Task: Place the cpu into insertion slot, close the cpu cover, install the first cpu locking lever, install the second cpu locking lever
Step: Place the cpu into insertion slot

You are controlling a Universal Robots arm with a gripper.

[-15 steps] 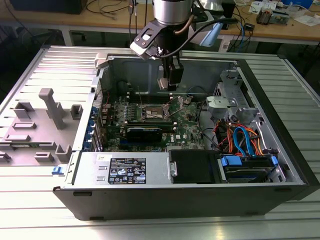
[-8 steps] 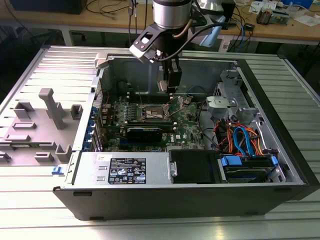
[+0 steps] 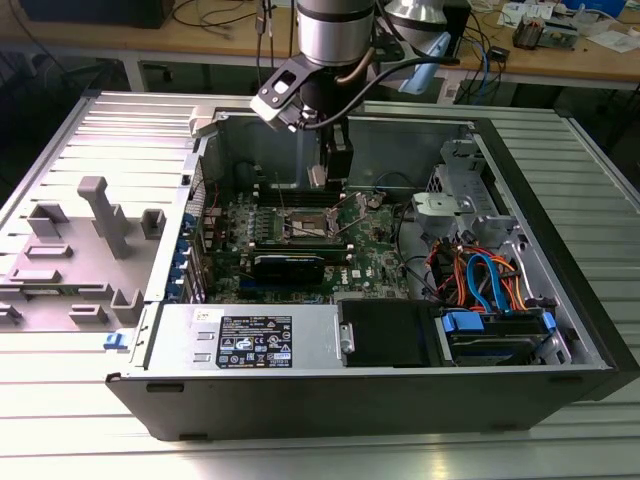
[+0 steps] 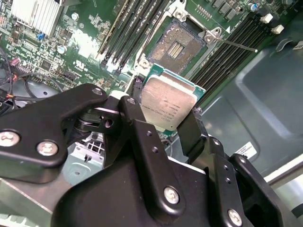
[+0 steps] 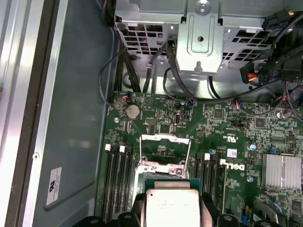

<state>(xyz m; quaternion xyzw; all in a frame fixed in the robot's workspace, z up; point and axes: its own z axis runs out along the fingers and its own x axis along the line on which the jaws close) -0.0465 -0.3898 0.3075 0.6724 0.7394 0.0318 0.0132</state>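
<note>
Your claw [image 4: 165, 112] is clamped on the cpu [image 4: 168, 100]. Its black fingers [image 4: 193, 127] pinch two opposite edges, and the dull silver top faces the second wrist view. You are holding the chip in the air above the green motherboard [image 5: 227, 127], so it is not yet seated.

Just past the chip lies the insertion slot [image 4: 176, 45], its tan contact field bare and uncovered. In the first wrist view the cpu cover [image 5: 163, 168] looks swung up off the slot, though you cannot make out its exact angle. A thin metal lever rod [image 4: 236, 46] sticks out beside the slot. Long black empty memory slots [image 4: 128, 28] run along both sides of it, and a finned silver heatsink [image 5: 281, 170] sits further out on the board.

Around the board you have the open computer case [image 3: 350, 400], lying on its side. It holds a labelled power supply [image 3: 250, 340] along the near wall and a drive cage with blue and orange cables [image 3: 490, 280] toward the exterior view's right.

The case rests on a ribbed metal bench [image 3: 600, 200]. A grey plastic fixture [image 3: 100, 215] stands on it at the exterior view's left. Behind all this, a wooden bench [image 3: 230, 35] carries loose cables and small electronics
</note>
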